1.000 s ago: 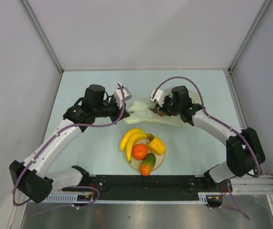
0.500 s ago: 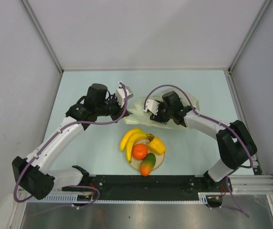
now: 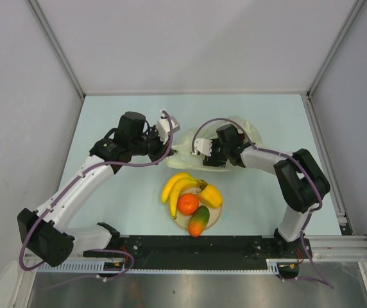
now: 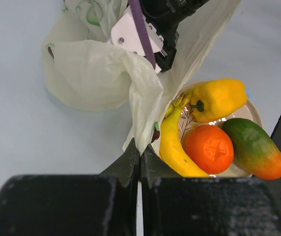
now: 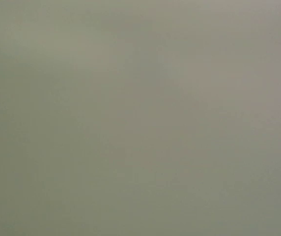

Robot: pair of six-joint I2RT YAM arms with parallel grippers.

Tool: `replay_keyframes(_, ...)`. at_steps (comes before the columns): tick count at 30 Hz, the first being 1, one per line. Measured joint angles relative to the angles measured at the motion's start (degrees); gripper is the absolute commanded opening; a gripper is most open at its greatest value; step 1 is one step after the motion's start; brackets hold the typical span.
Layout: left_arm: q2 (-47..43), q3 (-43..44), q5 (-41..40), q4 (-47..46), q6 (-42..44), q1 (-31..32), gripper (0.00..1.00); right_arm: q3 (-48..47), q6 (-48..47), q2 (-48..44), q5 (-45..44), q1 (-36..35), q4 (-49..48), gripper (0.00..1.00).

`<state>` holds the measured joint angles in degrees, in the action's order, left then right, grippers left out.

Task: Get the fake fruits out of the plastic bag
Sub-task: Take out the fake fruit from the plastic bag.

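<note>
The left jaws pinch shut on the bag's [image 4: 96, 73] edge beside the plate [image 4: 251, 109]; the right jaws are buried in the bag, open or shut cannot be told. On the plate lie banana [image 4: 172, 147], orange [image 4: 209, 148], mango [image 4: 256, 147], yellow fruit [image 4: 219, 98] — all outside the bag

No legible text or labels

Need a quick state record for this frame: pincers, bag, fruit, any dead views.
left pincer: shut, pinching an edge of the plastic bag
right pincer: at the bag, tips hidden by the film; open or shut cannot be told
plastic bag: crumpled beyond the plate; contents not visible
out of bag, on plate: banana bunch, orange, mango, yellow fruit
right wrist view: blank grey-green, nothing readable
</note>
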<state>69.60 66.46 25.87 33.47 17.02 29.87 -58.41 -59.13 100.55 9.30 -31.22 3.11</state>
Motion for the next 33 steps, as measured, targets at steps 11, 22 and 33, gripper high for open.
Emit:
replay_keyframes(11,0.0,0.0,-0.2,0.1,0.0,0.0,0.00,-6.9,-0.2,7.4,-0.2,2.6,-1.9,0.07)
replay_keyframes(22,0.9,0.0,-0.2,-2.5,-0.5,0.0,0.00,-7.1,6.4,-9.4,5.0,2.6,9.1,0.00)
replay_keyframes(33,2.7,0.3,-0.9,-5.9,-3.5,0.0,0.00,-7.0,11.2,-22.2,10.2,1.6,24.1,0.00)
